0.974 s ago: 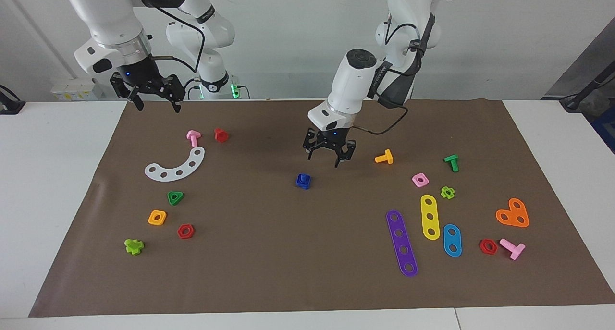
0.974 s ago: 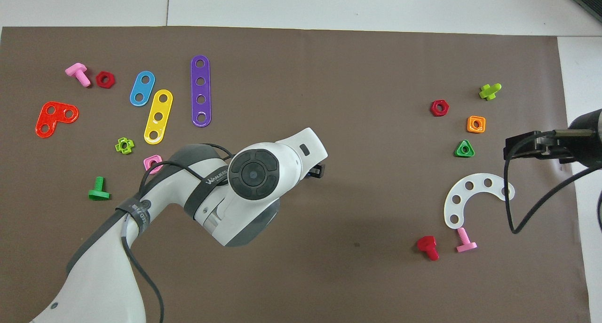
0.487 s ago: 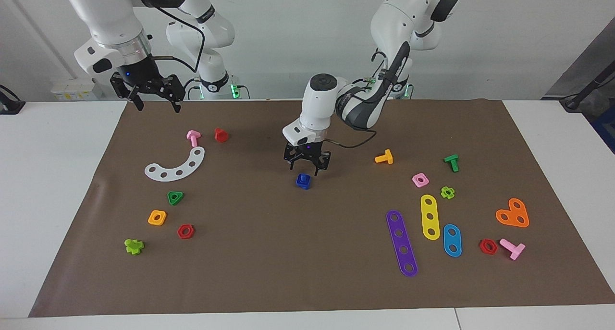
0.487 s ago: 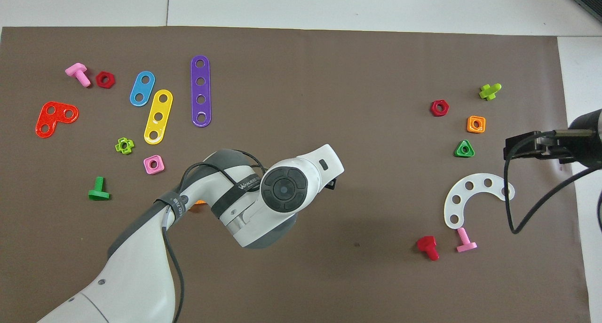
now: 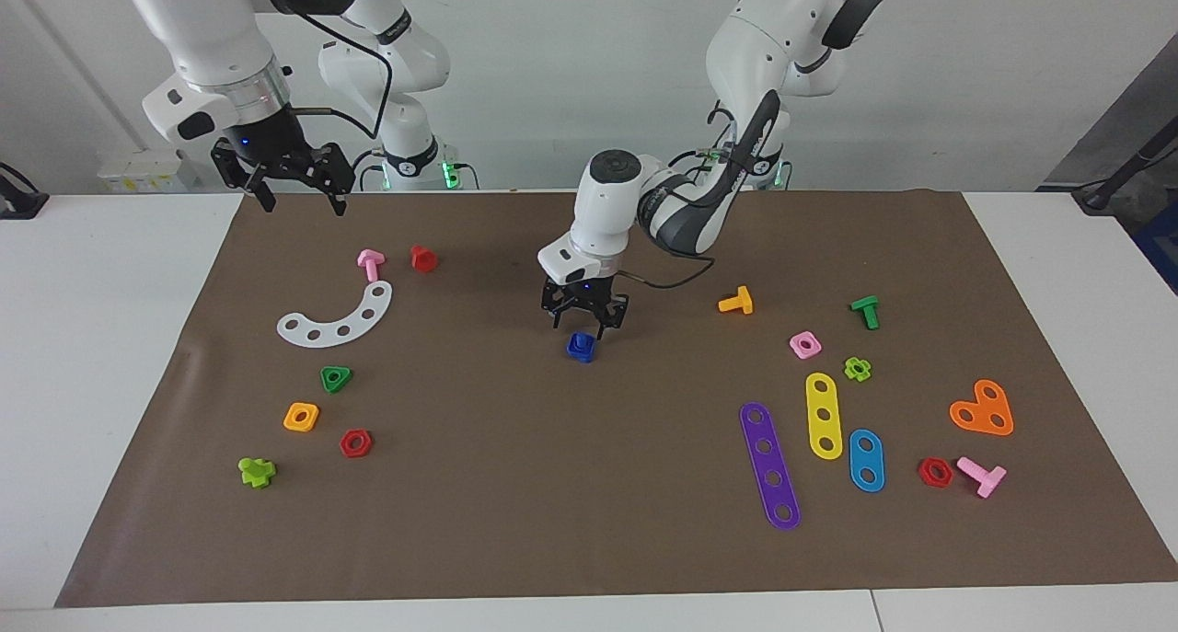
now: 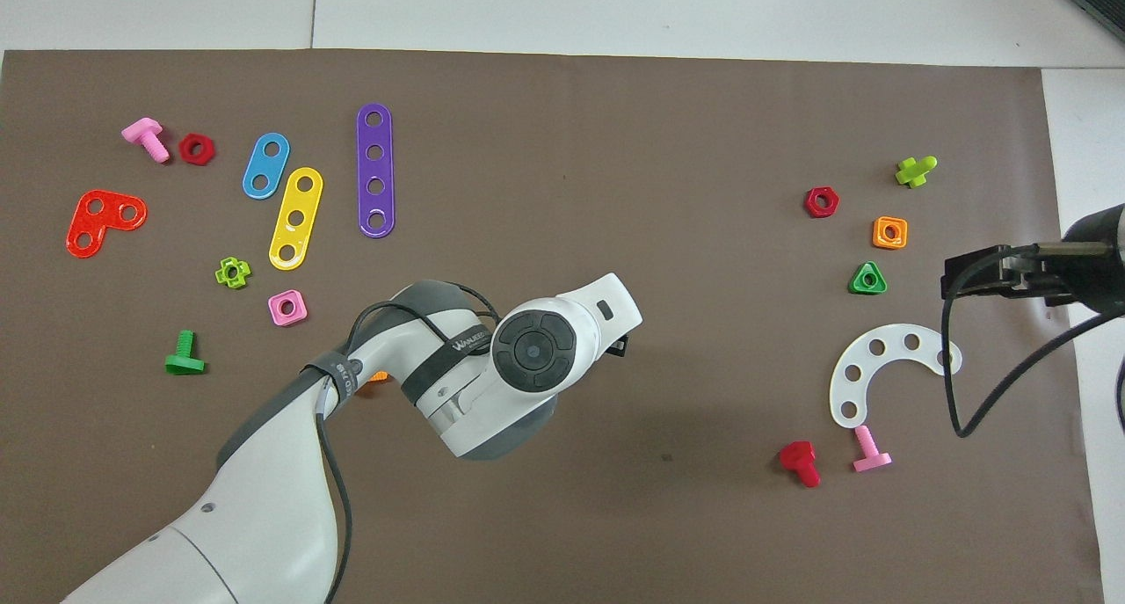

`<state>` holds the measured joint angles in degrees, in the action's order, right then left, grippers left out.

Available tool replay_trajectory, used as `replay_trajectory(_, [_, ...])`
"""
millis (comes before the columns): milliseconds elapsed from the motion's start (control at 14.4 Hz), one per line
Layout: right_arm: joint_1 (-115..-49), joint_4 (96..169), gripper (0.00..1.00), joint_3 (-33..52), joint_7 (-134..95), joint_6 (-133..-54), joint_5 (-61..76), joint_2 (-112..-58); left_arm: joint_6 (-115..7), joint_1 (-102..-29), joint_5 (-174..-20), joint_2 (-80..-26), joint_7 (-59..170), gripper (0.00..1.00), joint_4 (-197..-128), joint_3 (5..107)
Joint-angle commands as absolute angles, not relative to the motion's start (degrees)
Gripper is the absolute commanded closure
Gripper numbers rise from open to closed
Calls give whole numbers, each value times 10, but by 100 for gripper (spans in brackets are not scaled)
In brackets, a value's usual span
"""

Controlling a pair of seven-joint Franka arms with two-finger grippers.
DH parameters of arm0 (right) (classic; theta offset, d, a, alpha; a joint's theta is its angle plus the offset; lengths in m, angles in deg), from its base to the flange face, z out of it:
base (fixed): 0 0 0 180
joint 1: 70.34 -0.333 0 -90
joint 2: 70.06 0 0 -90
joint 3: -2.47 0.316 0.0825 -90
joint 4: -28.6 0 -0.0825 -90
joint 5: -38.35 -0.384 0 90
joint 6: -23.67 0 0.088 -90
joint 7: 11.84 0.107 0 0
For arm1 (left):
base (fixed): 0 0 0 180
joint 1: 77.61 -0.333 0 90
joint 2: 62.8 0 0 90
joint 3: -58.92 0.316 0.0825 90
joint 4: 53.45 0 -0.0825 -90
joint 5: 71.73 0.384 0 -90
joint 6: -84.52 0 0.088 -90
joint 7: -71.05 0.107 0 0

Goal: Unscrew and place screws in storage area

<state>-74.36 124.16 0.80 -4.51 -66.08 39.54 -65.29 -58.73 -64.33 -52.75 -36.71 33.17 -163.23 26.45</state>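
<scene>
**Left gripper low over the blue screw at mid-mat**

The blue screw (image 5: pixel 581 347) stands on a blue nut near the centre of the facing frame, on the brown mat (image 5: pixel 589 522); in the overhead frame the left arm's wrist hides it. The left gripper (image 5: pixel 585 324) hangs directly above it, tips just at the screw's upper edge; its fingers stand partly apart, and whether they touch the screw cannot be told.

The storage area (image 5: pixel 317 374) takes the left part of the facing frame: a white curved strip (image 5: pixel 339 317), a green triangle nut (image 5: pixel 336 378), an orange square nut (image 5: pixel 301 417), a red hex nut (image 5: pixel 355 443) and a lime bolt (image 5: pixel 257 471), with a pink bolt (image 5: pixel 370 264) and a red bolt (image 5: pixel 423 258) above the strip.

At centre right lie an orange bolt (image 5: pixel 736 301) and a green bolt (image 5: pixel 865 311); lower right, the purple strip (image 5: pixel 769 465), yellow strip (image 5: pixel 823 415) and blue strip (image 5: pixel 866 460).

The right gripper (image 5: pixel 294 193) waits in the air at upper left of the facing frame, over the mat's top edge, fingers spread and empty.
</scene>
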Motion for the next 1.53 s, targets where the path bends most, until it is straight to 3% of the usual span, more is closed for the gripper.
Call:
replay_trajectory(0, [-741,1241,0,8,-60,-653,392,-651,-598,-642,-510,-362,318,42,-1628,268])
replay_trajectory(209, [-740,1241,0,8,-60,-653,392,-651,-598,-644,-509,-362,322,53,-1626,268])
replay_trajectory(557, [-741,1241,0,8,-60,-654,392,-651,-593,-645,-510,-362,324,62,-1621,268])
replay_trajectory(1043, [-740,1241,0,8,-60,-653,392,-651,-560,-640,-516,-364,315,64,-1597,268])
replay_trajectory(1461, [-741,1241,0,8,-60,-653,392,-651,-522,-646,-533,-414,318,63,-1602,269])
